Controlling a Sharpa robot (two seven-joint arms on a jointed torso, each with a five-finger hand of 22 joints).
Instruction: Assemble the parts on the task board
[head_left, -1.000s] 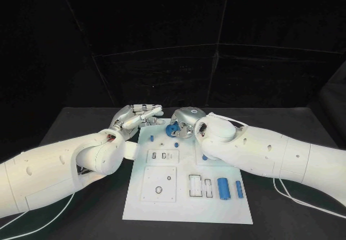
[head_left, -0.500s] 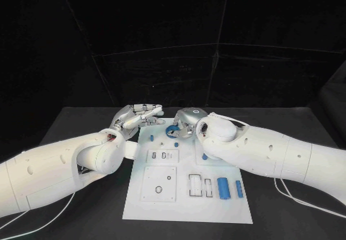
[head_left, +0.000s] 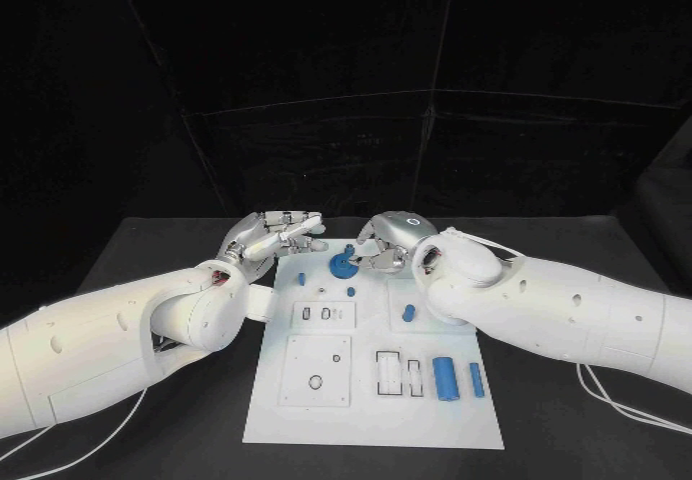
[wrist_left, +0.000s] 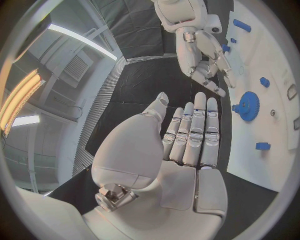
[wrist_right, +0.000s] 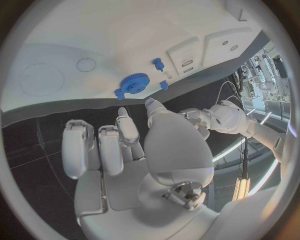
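Observation:
The white task board (head_left: 375, 400) lies in the middle of the black table. A blue gear (head_left: 343, 267) sits on the board's far end, also seen as the gear (wrist_left: 249, 106) and the gear (wrist_right: 134, 83). My right hand (head_left: 387, 240) hovers just right of and beyond the gear, fingers curled in and holding nothing, as the right hand (wrist_right: 119, 145) shows. My left hand (head_left: 274, 232) is off the board's far left corner, fingers straight and side by side, empty, as the left hand (wrist_left: 187, 145) shows. Two blue cylinders (head_left: 447, 378) lie near the board's right edge.
Small blue pieces stand on the board: a peg (head_left: 302, 279), a second peg (head_left: 351, 291) and an oval piece (head_left: 408, 312). Rectangular recesses (head_left: 400, 372) and a square plate (head_left: 320, 368) take up the near half. Black table surrounds the board.
My right hand has drawn back to the right, off the blue gear, which now stands uncovered on the board. The left hand has stayed put.

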